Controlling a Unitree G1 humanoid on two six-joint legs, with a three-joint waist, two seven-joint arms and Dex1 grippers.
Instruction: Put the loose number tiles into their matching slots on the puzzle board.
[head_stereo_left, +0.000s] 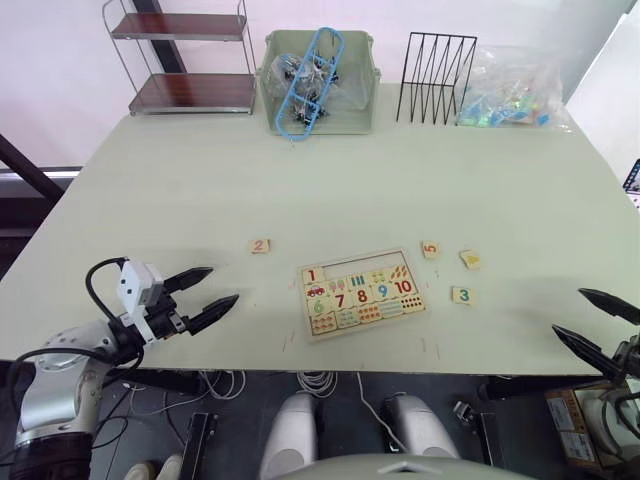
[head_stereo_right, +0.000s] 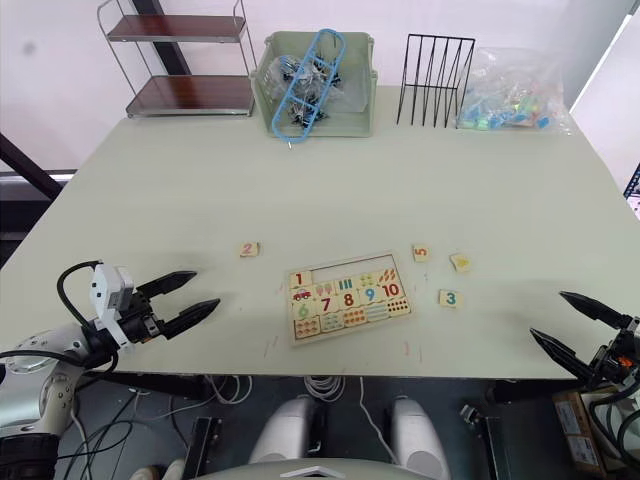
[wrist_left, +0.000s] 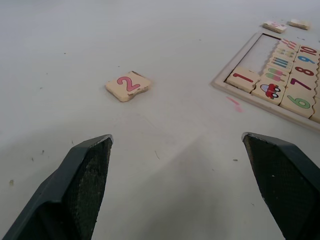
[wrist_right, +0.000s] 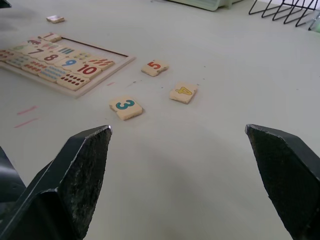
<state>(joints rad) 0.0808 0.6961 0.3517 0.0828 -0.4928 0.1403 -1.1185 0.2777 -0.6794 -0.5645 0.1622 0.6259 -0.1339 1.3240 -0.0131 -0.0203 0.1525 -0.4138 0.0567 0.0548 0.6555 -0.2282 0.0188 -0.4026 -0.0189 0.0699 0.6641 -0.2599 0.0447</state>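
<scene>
Both end effectors low, spread, flanking puzzle board (head_stereo_left: 361, 296)

Nothing blocking the bare table (head_stereo_left: 180, 180) between left gripper (head_stereo_left: 200, 295) and tile 2 (head_stereo_left: 260, 245). Tiles 3 (head_stereo_left: 461, 295), 4 (head_stereo_left: 470, 259), 5 (head_stereo_left: 430, 249) lying apart right of board (head_stereo_left: 360, 293), with open table toward right gripper (head_stereo_left: 600, 325). Bin (head_stereo_left: 318, 80), shelf (head_stereo_left: 185, 55), rack (head_stereo_left: 436, 65), bag (head_stereo_left: 510, 90) lining far edge, well clear.

Worktop (head_stereo_left: 300, 180) matt, smooth, lightly scuffed. Tiles (wrist_left: 128, 85) and puzzle board (head_stereo_left: 360, 292): pale unvarnished wood. My pincer fingers (wrist_left: 85, 175): matt black, grainy pads.
</scene>
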